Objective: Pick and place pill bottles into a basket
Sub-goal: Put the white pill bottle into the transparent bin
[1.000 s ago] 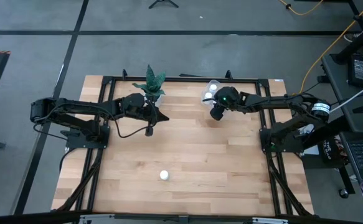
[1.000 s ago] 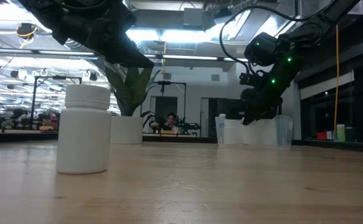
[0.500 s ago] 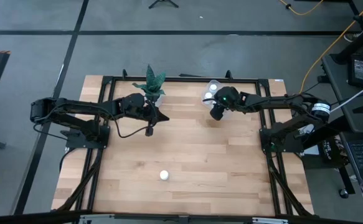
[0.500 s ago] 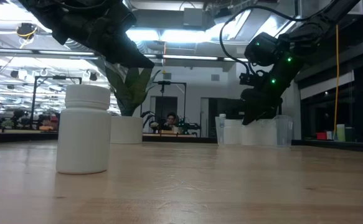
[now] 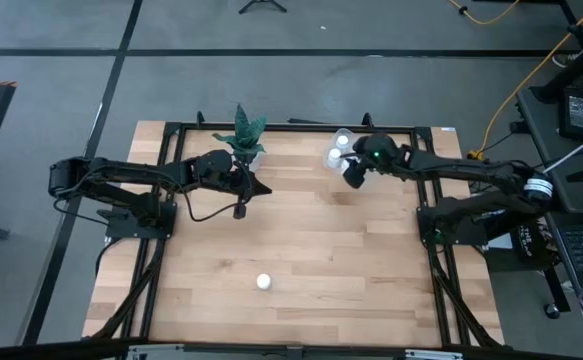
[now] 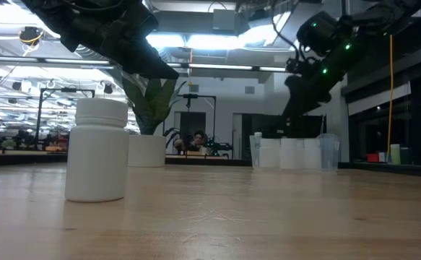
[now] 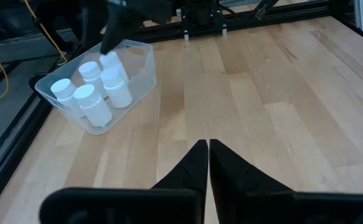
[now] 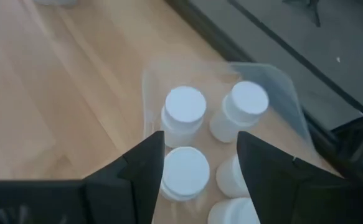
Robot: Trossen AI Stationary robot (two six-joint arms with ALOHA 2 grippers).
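Note:
The clear basket (image 5: 337, 143) stands at the table's far edge, right of centre, with several white pill bottles (image 7: 99, 79) upright in it; it also shows in the right wrist view (image 8: 279, 81). My right gripper (image 8: 197, 155) hovers open just above the basket, its fingers on either side of one bottle's cap (image 8: 185, 169) below, touching nothing. One more pill bottle (image 5: 263, 282) stands upright alone on the table near the front edge, large in the low view (image 6: 97, 149). My left gripper (image 7: 208, 151) is shut and empty, held above the table left of the basket.
A white pot with a green plant (image 5: 248, 136) stands at the far edge beside my left arm. A black frame (image 5: 291, 125) runs along the table's sides. Bare wood lies between the lone bottle and the basket.
My right gripper has risen from among the bottles in the basket. The bottles stay standing in the basket.

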